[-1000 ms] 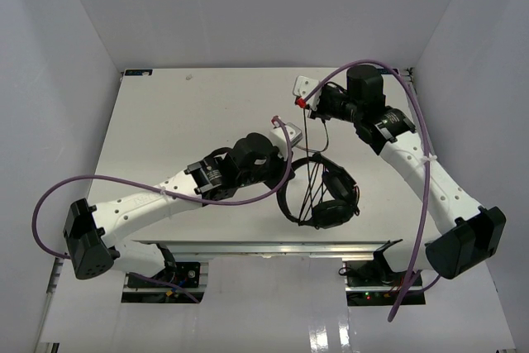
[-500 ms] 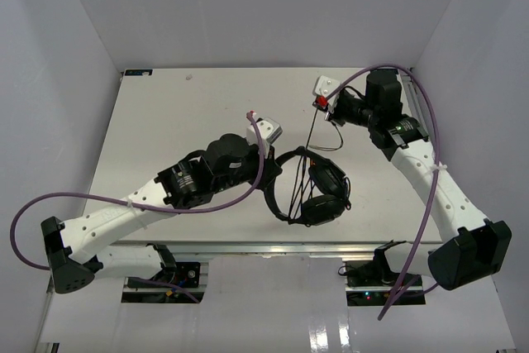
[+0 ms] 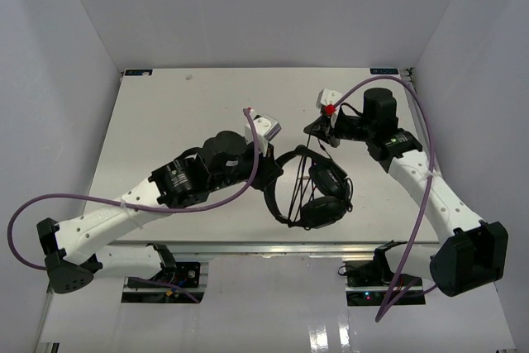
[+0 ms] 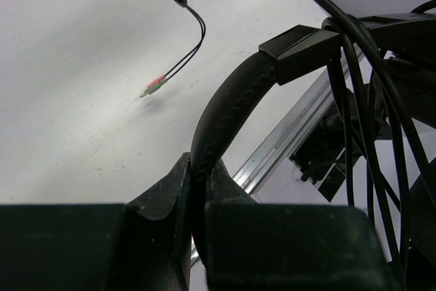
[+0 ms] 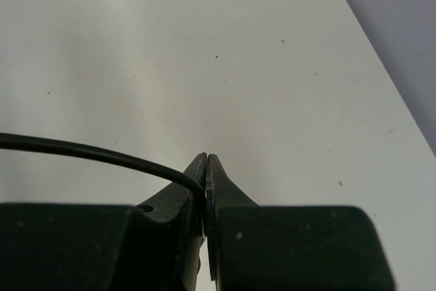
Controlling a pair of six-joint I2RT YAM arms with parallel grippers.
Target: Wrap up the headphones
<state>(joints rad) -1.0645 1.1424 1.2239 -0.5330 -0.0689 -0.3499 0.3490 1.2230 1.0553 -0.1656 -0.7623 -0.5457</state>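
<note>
1. While you read the top view, note that the headphones [image 3: 324, 196] are close to the near edge of the table [image 3: 165, 113], a bit right of its middle, between your two arms.
2. Your left gripper [image 4: 197, 172] is clamped on the headband [image 4: 231, 107]. In the left wrist view the padded band rises straight out of the closed fingers and curves up to the right.
3. Your right gripper [image 5: 206, 163] is pinched tight on the cable [image 5: 88, 149]. The thin black line enters the fingertips from the left in the right wrist view.
4. From above, the right gripper is farther from the near edge than the ear cups [image 3: 328, 178], toward the table's right side. The cable runs straight from it down to the headset.
5. Several cable strands cross the headset frame between the band and the cups.
6. A split cable end carries a pink and a green plug [image 4: 153, 86], hanging above the table surface, well apart from the headband.
7. You can't tell from these views whether the ear cups rest on the table or hang just off it.
</note>
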